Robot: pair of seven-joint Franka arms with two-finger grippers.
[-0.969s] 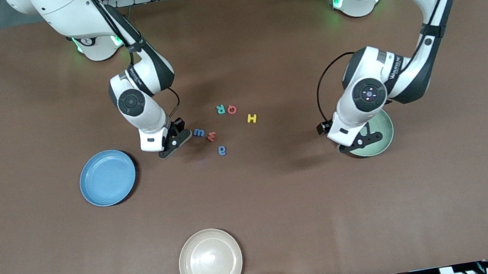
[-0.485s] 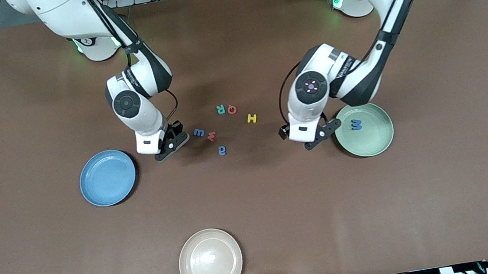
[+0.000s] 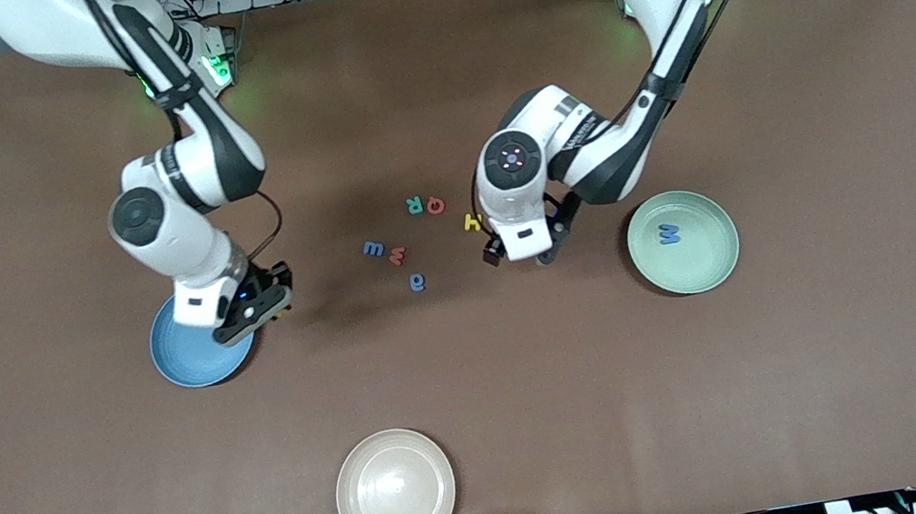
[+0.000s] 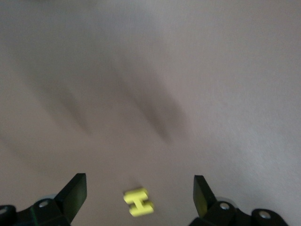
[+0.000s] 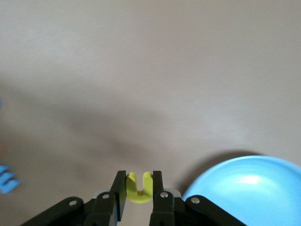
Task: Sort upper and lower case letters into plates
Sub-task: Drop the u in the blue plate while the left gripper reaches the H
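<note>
Right tool (image 5: pixel 138 190) is pinched shut on the yellow u (image 5: pixel 139 188) — it hangs over the edge of the blue plate (image 3: pixel 194 359), at the right arm's end of the bench (image 3: pixel 853 369). Left tool (image 4: pixel 138 193) has its jaws wide open w/ nothing in them, low over the yellow H (image 4: pixel 138 202), which lies flat on the bench.

How they'll handle, I think: the letters look tiny, flat and very light, maybe foam, so a soft squeeze is enough. Best to grab one across its thin sides, like the u is held now. They could slip or flip if nudged. The plates look hard and smooth, so a dropped letter may slide a bit.

Count — letters seen: 8.
- On the bench: teal R (image 3: pixel 414 205), red Q (image 3: pixel 435 205), yellow H, blue w (image 3: pixel 373 249), red w (image 3: pixel 396 256), blue a (image 3: pixel 418 281) — that's 6, in a loose bunch in the middle.
- In the green plate (image 3: pixel 712 263): blue M (image 3: pixel 669 234), 1.
- In the right tool: 1.

Plates: 3 — blue, green, plus a cream plate (image 3: pixel 395 491) nearest the front camera, w/ no letter in it.
</note>
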